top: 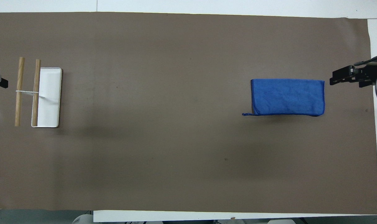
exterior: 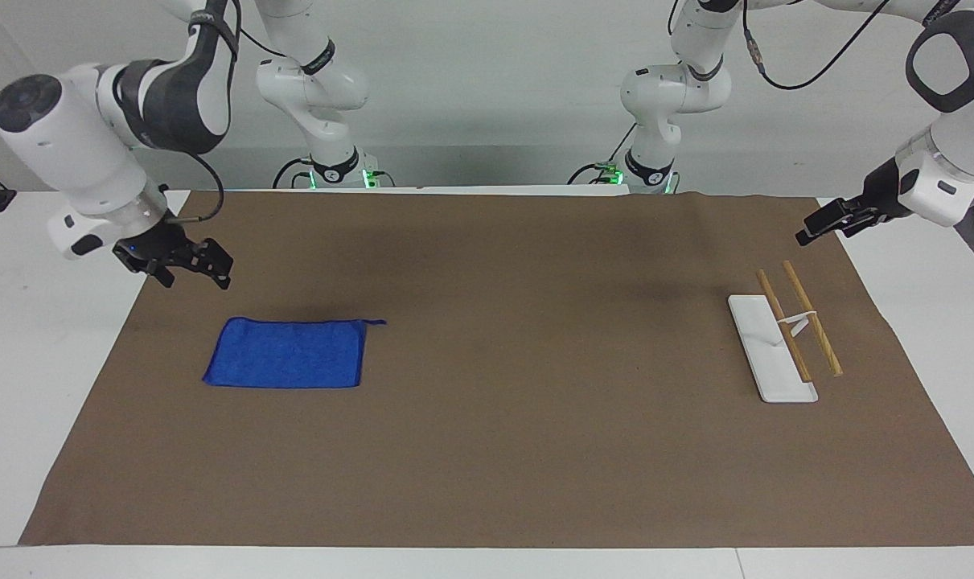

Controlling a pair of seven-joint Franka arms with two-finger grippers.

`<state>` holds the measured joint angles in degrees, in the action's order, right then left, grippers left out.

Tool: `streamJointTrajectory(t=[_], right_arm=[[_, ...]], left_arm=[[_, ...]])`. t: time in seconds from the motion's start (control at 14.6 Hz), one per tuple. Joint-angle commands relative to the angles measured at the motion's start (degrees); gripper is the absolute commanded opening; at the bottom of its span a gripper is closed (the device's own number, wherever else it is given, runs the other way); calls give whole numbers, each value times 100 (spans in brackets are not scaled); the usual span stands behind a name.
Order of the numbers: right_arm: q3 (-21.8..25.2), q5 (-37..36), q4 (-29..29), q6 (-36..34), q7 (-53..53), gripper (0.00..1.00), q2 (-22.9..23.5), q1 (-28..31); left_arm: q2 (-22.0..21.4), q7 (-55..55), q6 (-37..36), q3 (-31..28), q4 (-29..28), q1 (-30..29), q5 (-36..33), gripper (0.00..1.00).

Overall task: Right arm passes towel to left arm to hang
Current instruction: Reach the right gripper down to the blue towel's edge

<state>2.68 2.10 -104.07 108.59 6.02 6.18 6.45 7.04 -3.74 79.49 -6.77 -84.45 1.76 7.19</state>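
Note:
The blue towel lies flat on the brown mat toward the right arm's end, its corner loop pointing toward the middle; it also shows in the overhead view. My right gripper is open and empty, high over the mat's edge beside the towel, not touching it; its tip shows in the overhead view. My left gripper waits in the air over the mat's edge at the left arm's end, by the rack; its tip is at the overhead view's edge.
The rack has a white base and two wooden bars on a thin white stand. White table borders the mat at both ends.

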Motion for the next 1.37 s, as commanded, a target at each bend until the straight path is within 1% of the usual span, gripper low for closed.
streamJointTrajectory(t=[0.0, 0.14, 0.27, 0.41, 0.55, 0.75, 0.89, 1.03, 1.3], right_arm=[[-57, -34, -980, 1116, 338, 99, -152, 76], [-75, -34, -1587, 2083, 408, 99, -161, 76], [-75, -25, -1897, 2595, 488, 98, -161, 76], [-75, 45, -1968, 2676, 488, 96, -135, 76], [-75, 334, -2003, 2694, 540, 95, -13, 94], [-66, 782, -2003, 2746, 970, 94, 268, 199], [-66, 801, -2003, 3105, 1225, 92, 479, 199], [-83, 792, -1986, 3395, 1445, 87, 673, 147], [-127, 722, -1986, 3397, 1481, 72, 718, 129]], left_arm=[[-256, -83, 233, 123, -353, -70, -77, 100], [-309, -83, 321, 123, -475, -70, -77, 100], [-309, -83, 357, 123, -485, -70, -77, 100], [-309, -83, 357, 132, -476, -70, -77, 100], [-309, -83, 339, 149, -476, -70, -77, 100], [-309, -65, 287, 176, -441, -70, -77, 100], [-300, -65, 269, 202, -423, -70, -86, 100], [-300, -57, 251, 202, -423, -70, -103, 100], [-283, -13, 31, 202, -283, -70, -156, 100]])
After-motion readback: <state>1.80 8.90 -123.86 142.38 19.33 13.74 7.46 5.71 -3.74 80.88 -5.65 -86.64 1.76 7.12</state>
